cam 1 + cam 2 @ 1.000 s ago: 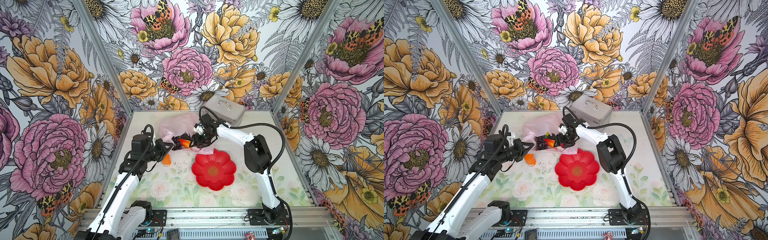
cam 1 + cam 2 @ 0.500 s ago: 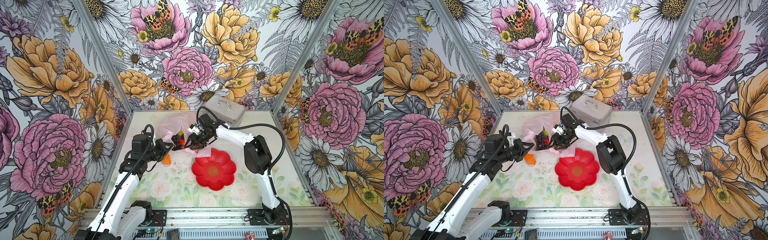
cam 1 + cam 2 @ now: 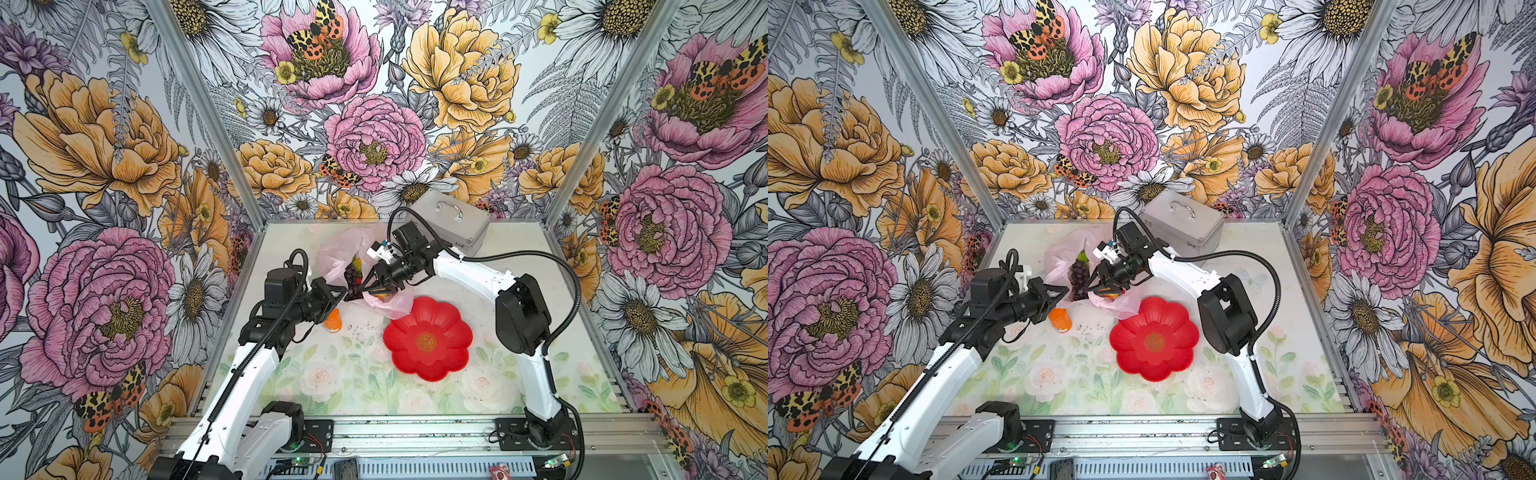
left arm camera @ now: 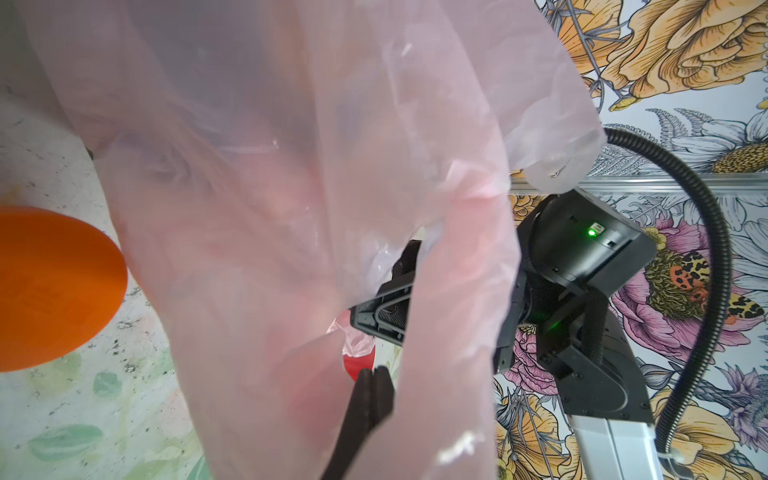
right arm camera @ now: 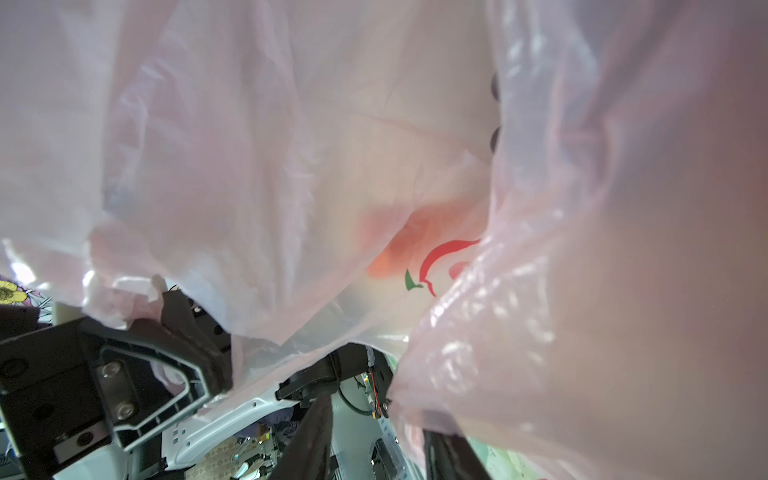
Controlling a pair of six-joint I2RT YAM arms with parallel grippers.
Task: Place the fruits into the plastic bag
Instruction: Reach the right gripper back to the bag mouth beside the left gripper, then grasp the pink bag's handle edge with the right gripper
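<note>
The pink plastic bag [image 3: 345,253] lies crumpled at the back middle of the table, its mouth held up. Dark grapes [image 3: 353,276] and a yellow-green mango [image 3: 356,262] show inside it in both top views. An orange fruit [image 3: 379,296] sits low in the bag under my right gripper. My left gripper [image 3: 343,291] is shut on the bag's near edge; its fingertips [image 4: 376,386] press together with film on both sides. My right gripper [image 3: 368,286] is at the mouth opposite, jaws apart [image 5: 378,449], with bag film draped over one finger [image 5: 449,457].
An orange capped bottle [image 3: 332,322] stands just in front of the left gripper. The red flower-shaped plate [image 3: 428,336] lies to the front right of the bag. A silver metal case [image 3: 451,226] sits at the back wall, behind the right arm.
My right gripper has moved left and nearer along the bag's mouth toward the left gripper, and its jaws have narrowed. The left gripper has stayed put.
</note>
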